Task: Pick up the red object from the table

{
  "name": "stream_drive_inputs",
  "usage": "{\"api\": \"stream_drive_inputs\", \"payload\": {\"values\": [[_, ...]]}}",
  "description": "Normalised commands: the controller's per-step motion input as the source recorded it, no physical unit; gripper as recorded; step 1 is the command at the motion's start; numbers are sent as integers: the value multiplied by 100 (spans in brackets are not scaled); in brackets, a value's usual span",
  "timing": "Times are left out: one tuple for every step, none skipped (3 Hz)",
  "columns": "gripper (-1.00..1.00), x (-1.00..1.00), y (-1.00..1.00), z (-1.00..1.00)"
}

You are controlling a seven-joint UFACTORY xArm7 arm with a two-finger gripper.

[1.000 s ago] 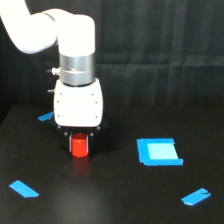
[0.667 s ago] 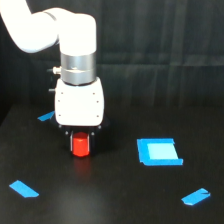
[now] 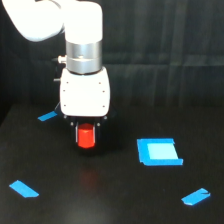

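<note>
At the near left of the black surface lies a blue tape strip, close to the left edge of the view. Farther back on the left, a second blue strip sits just beside the white arm housing. The arm stands upright over the left-centre of the surface, and its end effector points straight down. The red object sits between the two dark fingers, which are clamped against its sides; a faint red reflection shows on the surface below it, so it appears to be raised just clear of the surface. To the right, well apart from the arm, lies a blue square patch, with bare black surface between. At the near right, another blue strip lies tilted. The far edge meets a dark curtain.
</note>
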Motion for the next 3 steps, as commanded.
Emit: {"api": "stream_drive_inputs", "payload": {"values": [[-98, 17, -1, 90], [-96, 13, 11, 99], [-99, 25, -8, 99]]}}
